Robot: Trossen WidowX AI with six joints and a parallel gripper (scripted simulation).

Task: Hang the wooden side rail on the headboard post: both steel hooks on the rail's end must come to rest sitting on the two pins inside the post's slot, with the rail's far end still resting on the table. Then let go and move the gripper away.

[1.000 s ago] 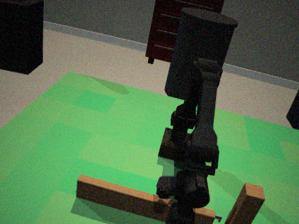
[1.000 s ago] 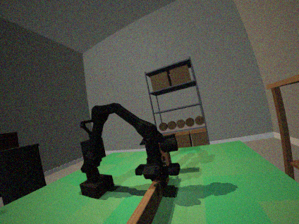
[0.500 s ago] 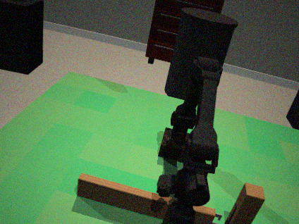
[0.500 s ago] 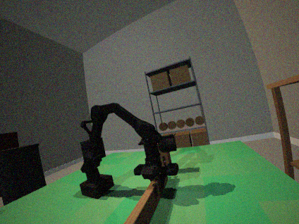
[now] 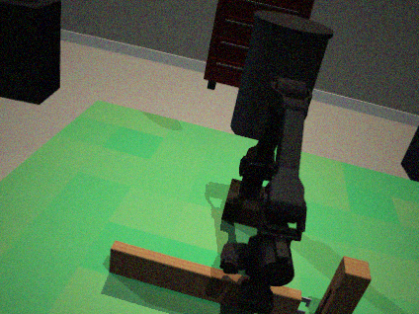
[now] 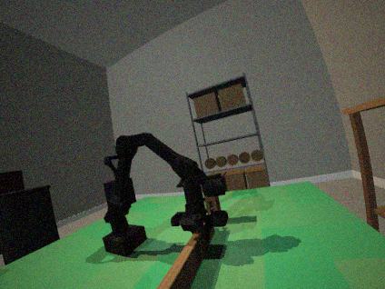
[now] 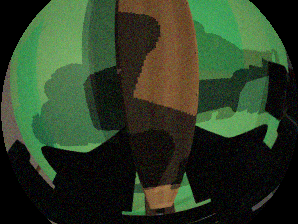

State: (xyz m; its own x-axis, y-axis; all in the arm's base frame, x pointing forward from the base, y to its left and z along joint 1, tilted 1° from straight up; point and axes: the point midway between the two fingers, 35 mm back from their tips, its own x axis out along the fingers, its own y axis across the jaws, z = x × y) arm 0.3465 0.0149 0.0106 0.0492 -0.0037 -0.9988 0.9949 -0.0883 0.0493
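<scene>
The wooden side rail [image 5: 163,266] [image 6: 179,269] [image 7: 172,60] runs left to right in the top view. My gripper [image 5: 247,297] [image 6: 202,231] [image 7: 154,122] is shut on the rail near its hooked end. The steel hooks [image 5: 305,301] stick out from that end toward the headboard post [image 5: 353,276] [image 6: 212,204], with a small gap between them. The upright post shows a dark slot on the side facing the hooks; its pins cannot be made out. The rail's shadow stands off from its far end, which looks slightly raised. The gripper hides part of the rail.
The arm's base [image 5: 238,206] [image 6: 124,239] stands on the green table top [image 5: 44,212] [image 6: 291,214], behind the rail. A large dark cylinder [image 5: 284,54] and a red drawer cabinet [image 5: 224,54] stand beyond it. Shelving [image 6: 224,114] and a wooden frame [image 6: 363,154] stand away from the table.
</scene>
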